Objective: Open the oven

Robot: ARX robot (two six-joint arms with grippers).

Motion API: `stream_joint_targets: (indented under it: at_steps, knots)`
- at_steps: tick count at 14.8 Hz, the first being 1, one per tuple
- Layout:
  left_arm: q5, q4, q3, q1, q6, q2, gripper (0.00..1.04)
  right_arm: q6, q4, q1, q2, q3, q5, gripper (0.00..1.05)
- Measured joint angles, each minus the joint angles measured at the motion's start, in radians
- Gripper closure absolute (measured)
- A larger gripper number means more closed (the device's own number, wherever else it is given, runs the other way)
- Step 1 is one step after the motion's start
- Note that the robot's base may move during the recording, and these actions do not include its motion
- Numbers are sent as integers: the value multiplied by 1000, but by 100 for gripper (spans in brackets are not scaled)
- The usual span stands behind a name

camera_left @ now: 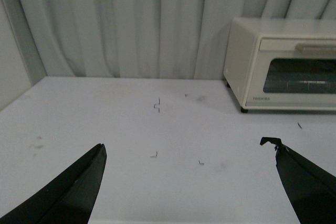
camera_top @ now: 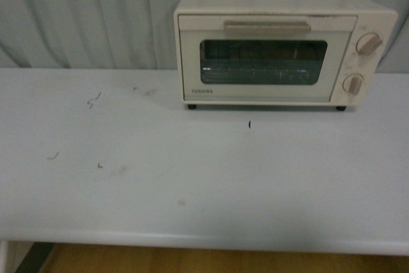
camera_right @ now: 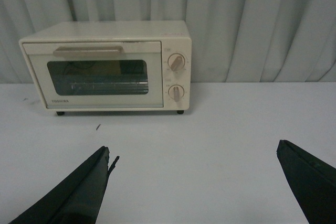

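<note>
cream oven (camera_top: 281,46) on table (camera_top: 128,190), door closed, left end effector (camera_left: 184,143) spread wide, right end effector (camera_right: 194,146) spread wide

A pale table (camera_top: 192,183) carries a cream oven (camera_top: 281,49) on short dark feet at its far right, with small dark marks (camera_top: 94,100) scattered across its left half.

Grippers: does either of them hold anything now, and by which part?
Nothing is held. The left gripper and the right gripper are both open above the table, apart from the oven.
</note>
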Motion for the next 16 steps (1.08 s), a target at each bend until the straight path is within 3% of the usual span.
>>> stream_joint_targets:
  at_steps: [16]
  knots:
    - [1, -2, 0, 0, 0, 0, 7, 0, -2, 0, 1, 0, 0, 7]
